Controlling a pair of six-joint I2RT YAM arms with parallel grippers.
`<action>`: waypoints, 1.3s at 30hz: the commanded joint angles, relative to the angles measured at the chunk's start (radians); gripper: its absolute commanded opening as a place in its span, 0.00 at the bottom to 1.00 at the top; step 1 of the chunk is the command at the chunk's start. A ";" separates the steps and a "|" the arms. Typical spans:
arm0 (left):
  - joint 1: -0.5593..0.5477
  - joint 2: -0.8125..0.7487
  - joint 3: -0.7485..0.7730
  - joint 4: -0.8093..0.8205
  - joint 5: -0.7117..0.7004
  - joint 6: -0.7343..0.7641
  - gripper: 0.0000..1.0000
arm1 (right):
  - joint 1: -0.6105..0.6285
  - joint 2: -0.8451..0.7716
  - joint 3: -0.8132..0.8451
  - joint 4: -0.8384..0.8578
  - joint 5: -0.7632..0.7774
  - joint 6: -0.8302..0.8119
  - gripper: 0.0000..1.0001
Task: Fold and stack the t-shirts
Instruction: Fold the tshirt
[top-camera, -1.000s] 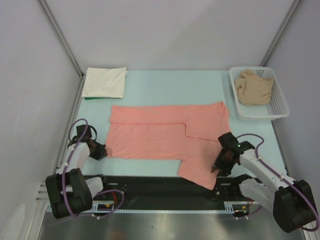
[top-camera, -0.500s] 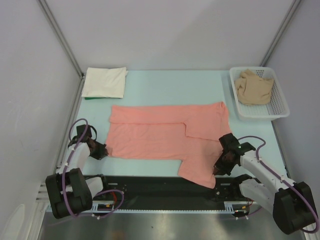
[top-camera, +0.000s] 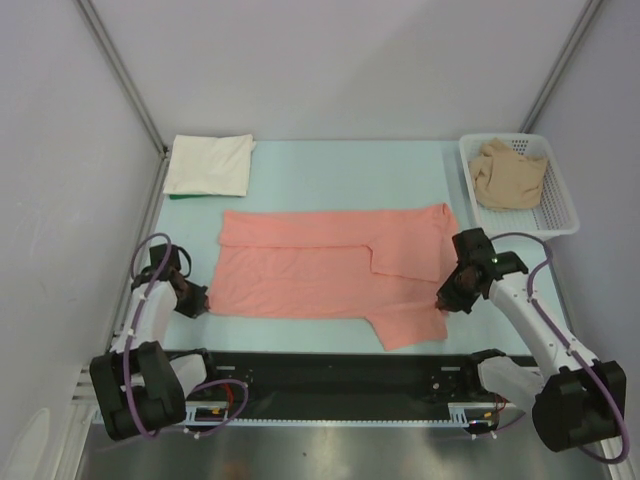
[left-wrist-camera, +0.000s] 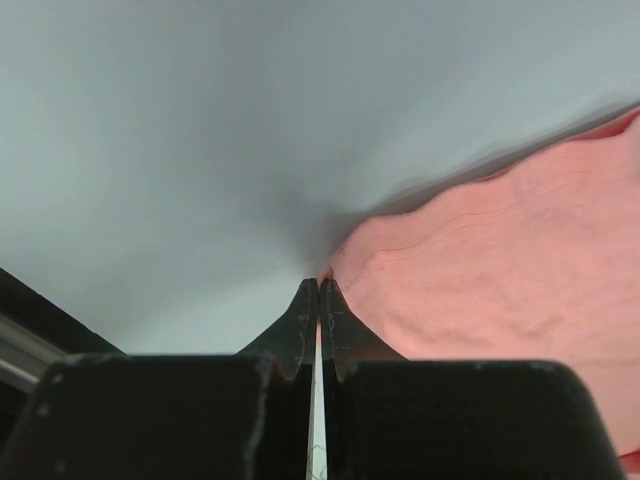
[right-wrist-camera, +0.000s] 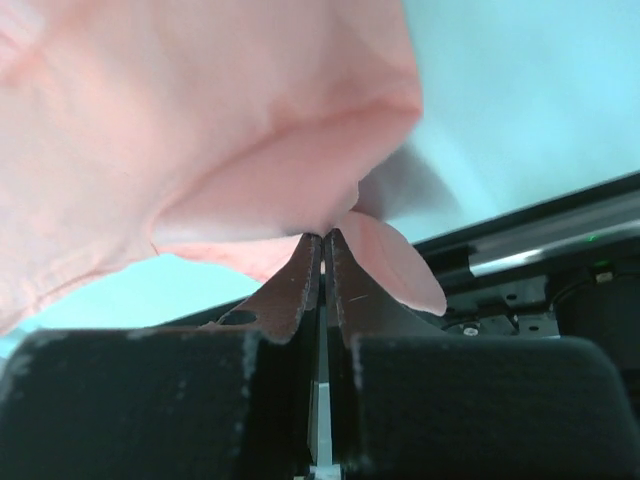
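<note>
The salmon-pink t-shirt (top-camera: 320, 270) lies spread across the middle of the table, with a flap hanging toward the near edge on the right. My left gripper (top-camera: 203, 302) is shut, pinching the shirt's near left corner (left-wrist-camera: 345, 262) low on the table. My right gripper (top-camera: 447, 298) is shut on the near right part of the pink cloth (right-wrist-camera: 250, 130), holding it raised off the table. Its fingertips (right-wrist-camera: 300, 265) meet tight under the bunched fabric. The cream-white t-shirt (top-camera: 210, 165) lies folded at the back left. The tan-beige t-shirt (top-camera: 508, 172) sits crumpled in the basket.
A white mesh basket (top-camera: 560, 226) stands at the back right. A black rail (top-camera: 330, 375) runs along the near edge between the arm bases. Grey walls close in the left, back and right sides.
The right gripper shut on the shirt's near right flap, then lifted and carried it away from the near edge, toward the back right. The left gripper barely shifted.
</note>
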 joint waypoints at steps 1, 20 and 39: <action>-0.004 0.017 0.086 -0.023 -0.039 0.013 0.00 | -0.045 0.066 0.097 0.017 0.038 -0.105 0.00; -0.124 0.230 0.328 0.006 -0.083 0.046 0.00 | -0.205 0.370 0.336 0.158 -0.042 -0.262 0.00; -0.188 0.585 0.666 -0.045 -0.134 0.079 0.00 | -0.255 0.623 0.485 0.224 -0.126 -0.314 0.00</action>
